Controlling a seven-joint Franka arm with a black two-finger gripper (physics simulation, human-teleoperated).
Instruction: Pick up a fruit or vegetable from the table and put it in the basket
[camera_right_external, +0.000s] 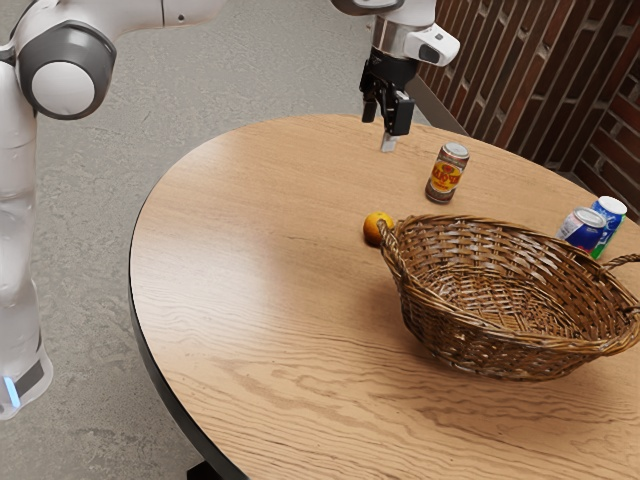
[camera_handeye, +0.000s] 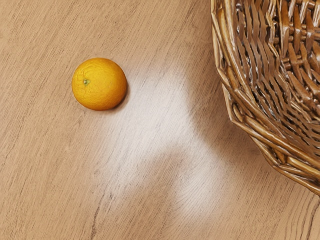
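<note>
The orange (camera_handeye: 100, 84) rests on the counter (camera_right_external: 230, 260), just off the basket's (camera_right_external: 500, 345) rim toward the exterior view's left, promising a short carry. The fingers (camera_right_external: 388, 143) hang above, likely for clearance, holding nothing; whether released or clenched, one cannot tell.
</note>
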